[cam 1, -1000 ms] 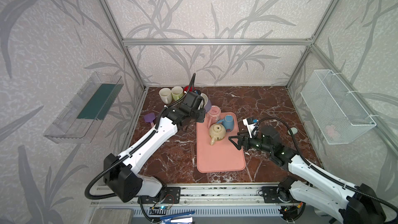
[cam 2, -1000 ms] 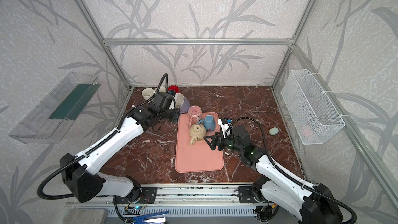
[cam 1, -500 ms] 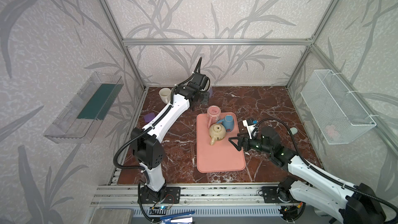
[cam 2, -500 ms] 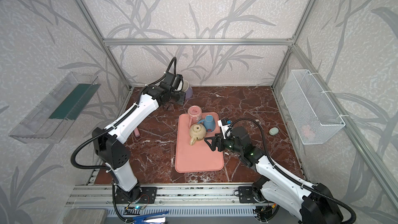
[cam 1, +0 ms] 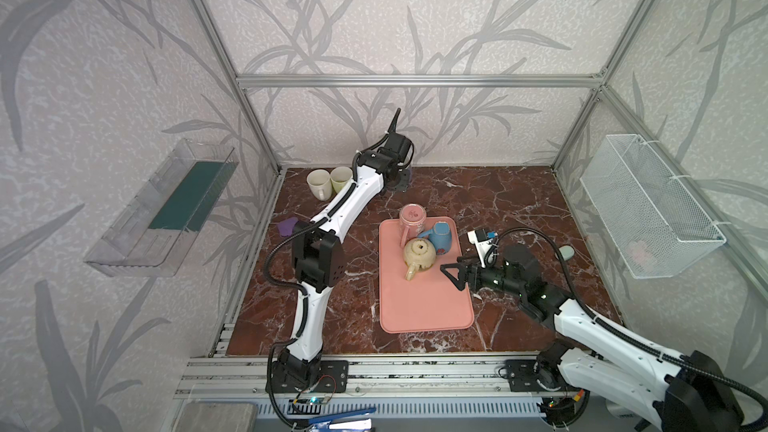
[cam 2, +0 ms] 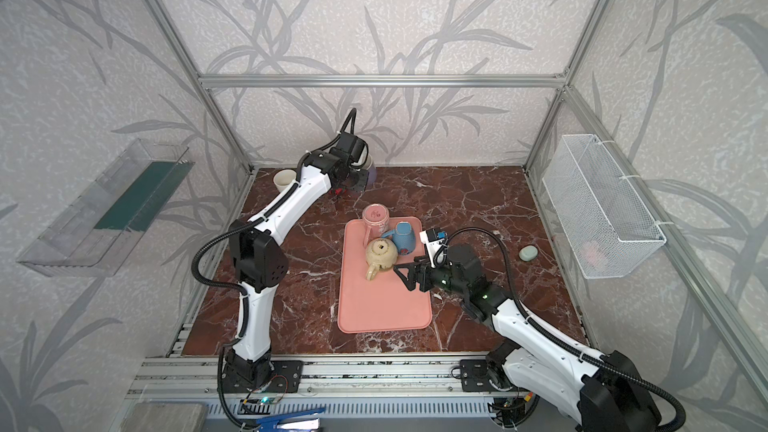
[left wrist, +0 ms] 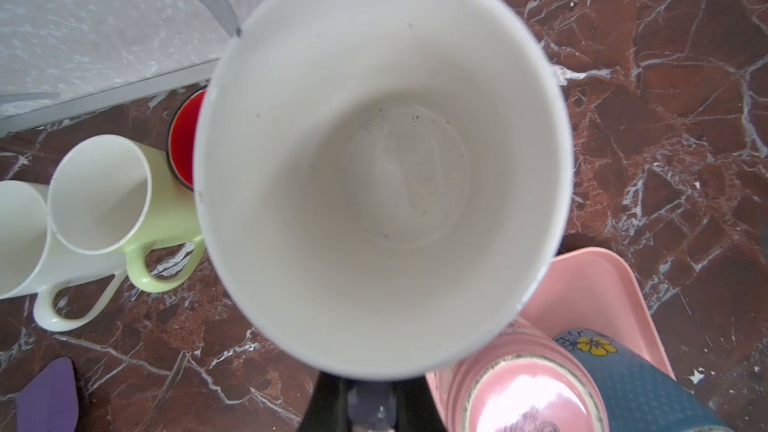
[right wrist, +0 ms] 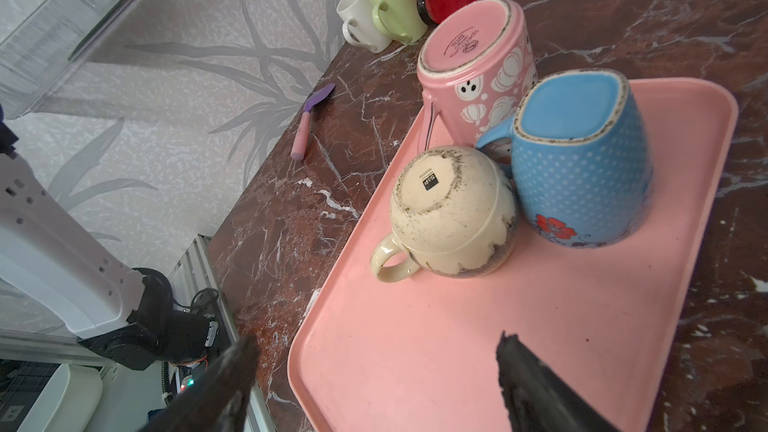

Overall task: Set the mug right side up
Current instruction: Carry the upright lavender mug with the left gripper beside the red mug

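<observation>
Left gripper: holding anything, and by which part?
Left gripper is shut on the white-lined mug, pinching a lavender part outside its rim, probably the handle. Right gripper is open, empty.

The white-lined ceramic mug (left wrist: 382, 168) in my left jaws fills the left wrist view. Its outer wall and handle are unseen, and the jaws show only as a dark sliver at the picture's edge. Its rim covers most of the red-lined mug (left wrist: 183, 147) beyond the jaws. The plain white mug (left wrist: 20, 234), purple spatula blade (left wrist: 48, 398) and pink ribbed mug (left wrist: 523, 396) are cropped. My right jaws show only as blurred, cropped black tips.
</observation>
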Motion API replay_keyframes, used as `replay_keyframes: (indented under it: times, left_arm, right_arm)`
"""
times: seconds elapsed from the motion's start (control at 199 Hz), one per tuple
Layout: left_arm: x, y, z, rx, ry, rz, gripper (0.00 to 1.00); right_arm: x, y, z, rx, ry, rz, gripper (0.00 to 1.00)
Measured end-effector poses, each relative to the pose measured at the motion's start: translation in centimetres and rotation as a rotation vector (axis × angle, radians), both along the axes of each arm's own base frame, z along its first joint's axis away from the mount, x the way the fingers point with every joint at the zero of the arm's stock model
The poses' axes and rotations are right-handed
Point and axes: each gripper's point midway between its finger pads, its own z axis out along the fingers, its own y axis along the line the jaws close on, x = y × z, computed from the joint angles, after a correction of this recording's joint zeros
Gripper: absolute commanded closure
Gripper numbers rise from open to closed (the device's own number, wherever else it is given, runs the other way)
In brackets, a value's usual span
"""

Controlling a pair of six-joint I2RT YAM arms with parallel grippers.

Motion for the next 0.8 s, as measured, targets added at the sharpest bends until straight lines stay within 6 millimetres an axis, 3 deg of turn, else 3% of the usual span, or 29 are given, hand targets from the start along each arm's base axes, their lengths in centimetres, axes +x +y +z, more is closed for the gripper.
replay_keyframes:
  times: [0.352,0.804]
  left_arm:
    - [3.7,0.9,-3.4,0.051,0.025,0.057,1.0]
    - [3.8,2.2,-7.5,0.092,0.106,0.102,1.0]
  right_arm:
    - [0.3,0.4,-1.2,-0.012,0.027,0.007,0.11]
    - [0.6,0.8,-2.8,-0.022,0.074,0.014,0.13]
